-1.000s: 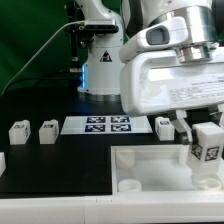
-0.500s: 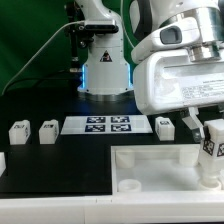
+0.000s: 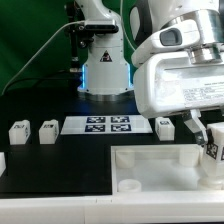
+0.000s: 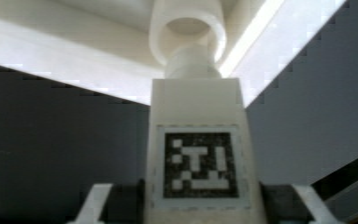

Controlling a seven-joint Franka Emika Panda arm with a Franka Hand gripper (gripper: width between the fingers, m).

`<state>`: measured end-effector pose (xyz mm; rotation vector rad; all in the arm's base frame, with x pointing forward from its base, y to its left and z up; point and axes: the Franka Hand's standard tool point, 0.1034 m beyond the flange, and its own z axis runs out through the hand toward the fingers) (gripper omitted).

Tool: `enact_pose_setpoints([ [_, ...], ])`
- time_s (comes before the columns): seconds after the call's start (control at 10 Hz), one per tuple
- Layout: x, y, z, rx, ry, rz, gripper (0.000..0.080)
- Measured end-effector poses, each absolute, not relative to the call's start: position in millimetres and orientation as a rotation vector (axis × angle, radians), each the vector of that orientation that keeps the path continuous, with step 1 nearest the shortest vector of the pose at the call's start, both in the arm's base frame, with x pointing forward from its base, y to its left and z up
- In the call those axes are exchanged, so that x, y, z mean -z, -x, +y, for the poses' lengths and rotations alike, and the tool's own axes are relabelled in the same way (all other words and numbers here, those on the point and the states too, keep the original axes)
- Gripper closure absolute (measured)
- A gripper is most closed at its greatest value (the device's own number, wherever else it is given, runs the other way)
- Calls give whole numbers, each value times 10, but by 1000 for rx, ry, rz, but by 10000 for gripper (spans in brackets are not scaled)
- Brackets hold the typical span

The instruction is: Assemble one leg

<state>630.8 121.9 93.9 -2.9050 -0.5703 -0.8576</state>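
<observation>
My gripper (image 3: 212, 140) is shut on a leg (image 3: 214, 152), a small white block with a black-and-white marker tag on one face. I hold it upright at the exterior view's right, over the right part of the large white rimmed tray piece (image 3: 160, 158). In the wrist view the leg (image 4: 201, 140) stands between my fingers (image 4: 105, 203), its round end pointing at the white tray piece (image 4: 87, 35). Two more legs (image 3: 18, 131) (image 3: 48, 131) lie at the exterior view's left and another (image 3: 165, 126) lies behind my gripper.
The marker board (image 3: 110, 125) lies flat on the black table behind the tray piece. A white block edge (image 3: 2, 159) shows at the far left border. The robot base (image 3: 105, 60) stands at the back before a green curtain.
My gripper has moved to the exterior view's right with the leg in it. The other parts have not moved.
</observation>
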Motion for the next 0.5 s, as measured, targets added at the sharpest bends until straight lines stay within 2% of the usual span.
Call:
enact_pose_setpoints([
  [0.5,-939,-6271,1212,877,2901,-570,506],
])
